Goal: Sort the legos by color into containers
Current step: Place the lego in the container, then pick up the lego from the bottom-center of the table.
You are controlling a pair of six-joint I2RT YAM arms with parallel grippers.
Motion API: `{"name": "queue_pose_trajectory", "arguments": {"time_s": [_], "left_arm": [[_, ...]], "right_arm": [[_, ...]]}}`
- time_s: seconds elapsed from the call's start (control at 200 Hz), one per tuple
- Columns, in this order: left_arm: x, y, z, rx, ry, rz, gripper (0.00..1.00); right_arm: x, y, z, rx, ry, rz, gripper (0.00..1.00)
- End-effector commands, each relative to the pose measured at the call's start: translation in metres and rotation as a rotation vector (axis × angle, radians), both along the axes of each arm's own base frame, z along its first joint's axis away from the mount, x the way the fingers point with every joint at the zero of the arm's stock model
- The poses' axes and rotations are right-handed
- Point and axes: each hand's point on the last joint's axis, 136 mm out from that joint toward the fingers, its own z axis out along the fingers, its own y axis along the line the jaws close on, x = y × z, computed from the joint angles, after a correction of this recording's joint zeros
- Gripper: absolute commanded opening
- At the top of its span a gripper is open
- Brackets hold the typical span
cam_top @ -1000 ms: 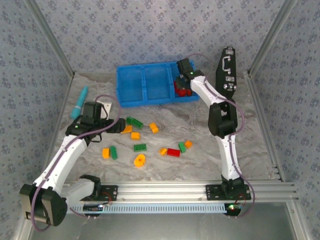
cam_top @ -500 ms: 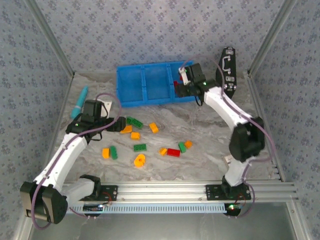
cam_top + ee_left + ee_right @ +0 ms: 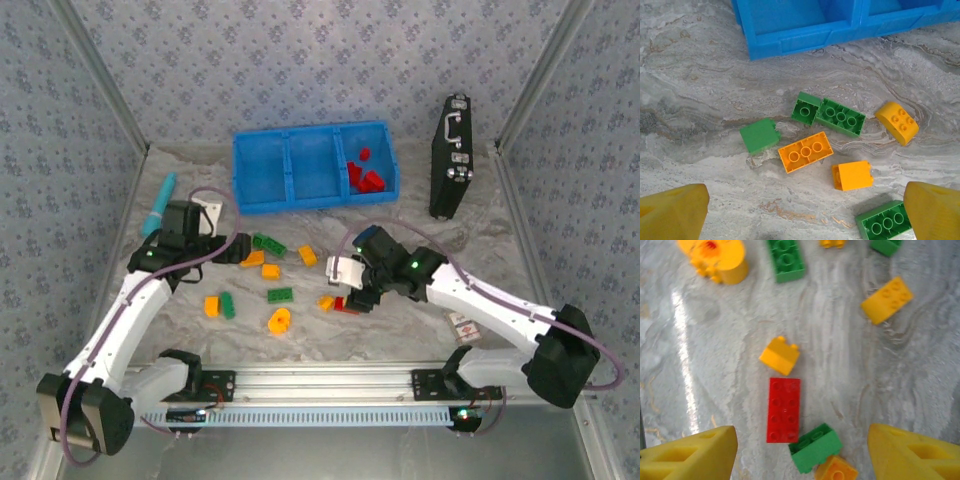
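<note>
right end effector (image 3: pixel 801 452) open, empty, over red lego (image 3: pixel 783 410) (light, hard, smooth); pinch its long sides.

Surface (image 3: pixel 410 210) layout
Loose bricks (image 3: pixel 280 294) are scattered at six o'clock of the tray (image 3: pixel 262 170); the case (image 3: pixel 450 160) is stood at its three.

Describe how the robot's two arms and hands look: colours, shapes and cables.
Both the left arm and the right arm have white tubular links, black joints and a looping purple cable. The left hand and the right hand each have two blunt yellow fingers.
</note>
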Motion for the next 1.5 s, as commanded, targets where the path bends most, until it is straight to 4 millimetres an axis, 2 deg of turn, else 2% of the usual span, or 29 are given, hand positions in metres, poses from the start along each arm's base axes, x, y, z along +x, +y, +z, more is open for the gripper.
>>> {"name": "queue_pose_trajectory", "arguments": {"time_s": [0.0, 0.145, 0.395, 0.615, 0.775, 0.905, 0.975, 1.205, 1.265, 1.364, 1.494], "left_arm": [[-0.004, -0.001, 0.017, -0.016, -0.044, -0.016, 1.00], [-0.007, 0.001, 0.016, -0.012, -0.044, -0.011, 1.00], [-0.010, 0.004, 0.015, -0.002, -0.053, -0.007, 1.00], [-0.009, 0.005, 0.019, 0.005, -0.057, -0.007, 1.00], [-0.007, 0.005, 0.018, 0.007, -0.057, -0.006, 1.00], [-0.008, 0.004, 0.018, 0.007, -0.055, -0.013, 1.00], [-0.009, 0.004, 0.019, 0.008, -0.057, -0.015, 1.00], [-0.006, 0.005, 0.014, 0.011, -0.039, 0.002, 1.00], [-0.005, 0.005, 0.013, 0.009, -0.037, 0.003, 1.00], [-0.001, 0.005, 0.011, 0.010, -0.034, 0.009, 1.00], [0.005, 0.008, 0.008, 0.020, -0.012, 0.035, 1.00]], "right_arm": [[-0.023, -0.007, -0.017, -0.066, -0.043, 0.141, 0.72], [-0.029, 0.000, -0.038, -0.076, -0.020, 0.184, 0.75], [-0.006, 0.015, -0.061, -0.111, -0.058, 0.168, 0.78], [0.000, 0.011, -0.085, -0.175, -0.015, 0.154, 0.78], [0.012, 0.011, -0.095, -0.192, 0.000, 0.092, 0.78], [0.017, 0.010, -0.104, -0.233, 0.021, 0.069, 0.72], [0.018, 0.012, -0.104, -0.230, 0.027, 0.065, 0.68], [0.027, 0.012, -0.108, -0.253, 0.030, 0.049, 0.40], [0.031, 0.011, -0.105, -0.258, 0.020, 0.039, 0.37], [0.043, 0.014, -0.088, -0.221, -0.013, 0.003, 0.34], [0.067, 0.018, -0.055, -0.147, -0.086, -0.068, 0.29]]}}
